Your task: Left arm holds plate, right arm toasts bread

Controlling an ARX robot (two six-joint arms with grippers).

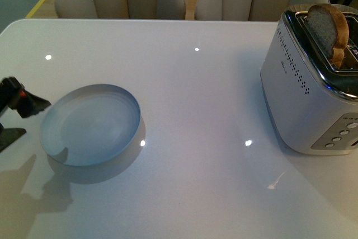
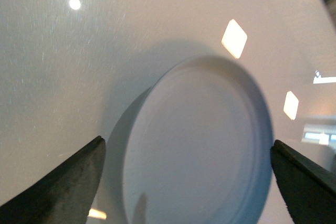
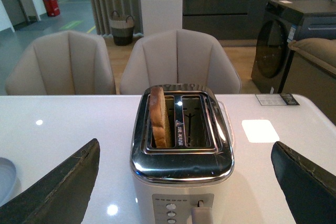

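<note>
The plate [image 1: 89, 124] sits flat on the white bench [image 1: 196, 99], over toward the robot's left side, pale blue-grey with a raised rim. The left arm [image 1: 19, 102] comes in from the bench's left edge, its black tip just beside the plate's rim — from the front I cannot tell whether it touches. Seen from the left wrist, the left gripper [image 2: 186, 179] has its jaws spread wide, one dark finger on each side of the plate [image 2: 197, 145], neither pressed against the rim.

Well apart from that, on the robot's right, stands a silver two-slot toaster [image 1: 307, 93]. The bread [image 1: 330, 29] stands upright in one slot, its rounded brown-crusted top poking out above the chrome — the other slot is bare. From the right wrist, the right gripper [image 3: 186, 182] faces the toaster [image 3: 181, 156] with its jaws open and holding nothing, the bread [image 3: 159, 116] between and beyond them. Beige chairs [image 3: 178, 59] line the far side of the bench.
</note>
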